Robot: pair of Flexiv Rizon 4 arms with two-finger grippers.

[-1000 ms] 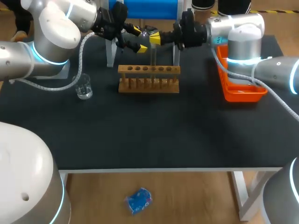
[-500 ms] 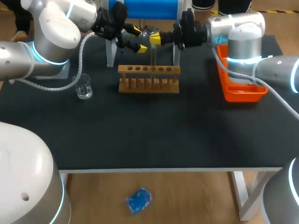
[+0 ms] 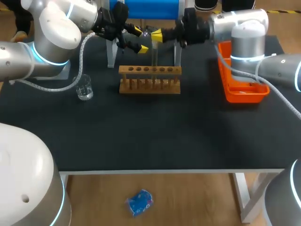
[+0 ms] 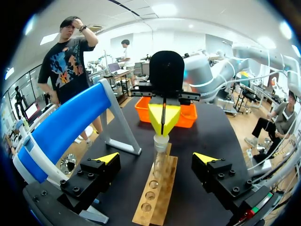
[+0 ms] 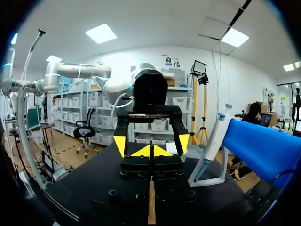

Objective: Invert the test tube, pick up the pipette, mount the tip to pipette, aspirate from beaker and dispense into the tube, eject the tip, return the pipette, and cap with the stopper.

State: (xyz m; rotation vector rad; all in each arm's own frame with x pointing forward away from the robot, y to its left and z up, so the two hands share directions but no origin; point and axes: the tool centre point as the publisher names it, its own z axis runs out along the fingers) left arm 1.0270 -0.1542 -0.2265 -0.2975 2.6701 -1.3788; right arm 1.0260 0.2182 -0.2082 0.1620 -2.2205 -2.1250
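Note:
A clear test tube (image 3: 154,56) stands upright in the wooden rack (image 3: 149,80), with a pale stopper (image 4: 161,140) sitting in its mouth. My right gripper (image 3: 156,35) is shut, and its yellow tips (image 4: 163,123) point sideways just above the stopper with nothing between them. From the other side, my left gripper (image 3: 140,40) is open at the height of the tube's top. The tube (image 4: 159,162) rises between its spread fingers (image 4: 107,157) without touching them. The pipette (image 5: 211,141) hangs on the blue stand (image 5: 261,150) behind the rack.
A small glass beaker (image 3: 85,88) stands on the black table left of the rack. An orange tray (image 3: 242,92) lies at the right, under my right arm. The blue stand (image 3: 143,7) is close behind both grippers.
My right gripper, still shut, has risen a little off the top of the tube. The left gripper has stayed open in place.

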